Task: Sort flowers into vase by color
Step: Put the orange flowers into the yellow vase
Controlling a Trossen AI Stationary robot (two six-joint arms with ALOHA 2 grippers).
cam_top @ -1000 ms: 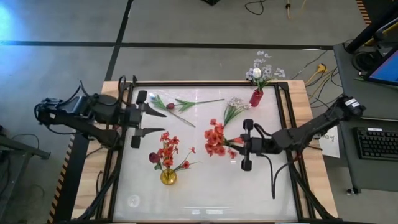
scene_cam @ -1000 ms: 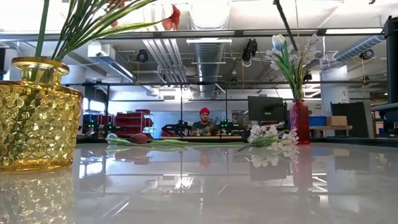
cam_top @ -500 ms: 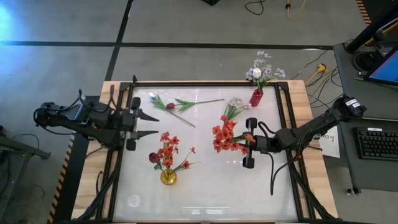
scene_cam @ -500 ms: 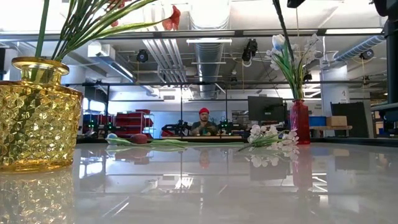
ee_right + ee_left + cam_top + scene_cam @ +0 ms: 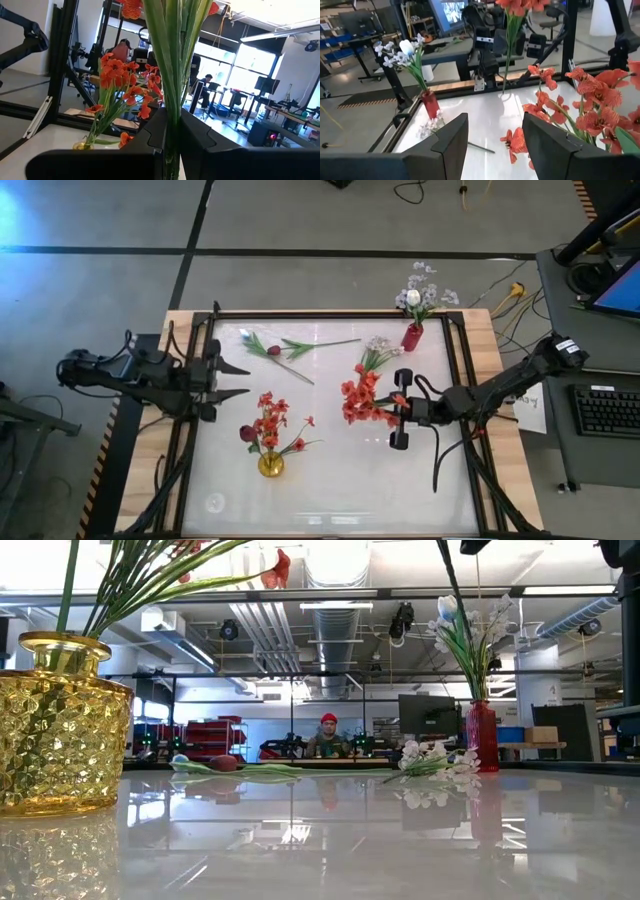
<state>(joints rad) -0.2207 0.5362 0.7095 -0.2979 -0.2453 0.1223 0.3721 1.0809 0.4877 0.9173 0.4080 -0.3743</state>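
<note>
Red-orange artificial blossom spray on bundled green stems [image 5: 362, 397] right of table centre, lifted, stems pinched tight between right gripper [image 5: 399, 410] fingers; light, springy, top-heavy, so hold low on stems, never petals

Yellow textured glass vase [image 5: 270, 464] toward near-left, already holding red sprays

Left gripper [image 5: 236, 379] at left edge, fingers spread, empty

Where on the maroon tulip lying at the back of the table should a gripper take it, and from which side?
Take the tulip on its bare green stem, just past the bud, coming straight down from above. It lies flat on the table, so a side approach would probably scrape the surface, and the stem is thin enough for the fingers to straddle. The open left gripper is nearest; the right gripper holds the red spray.
</note>
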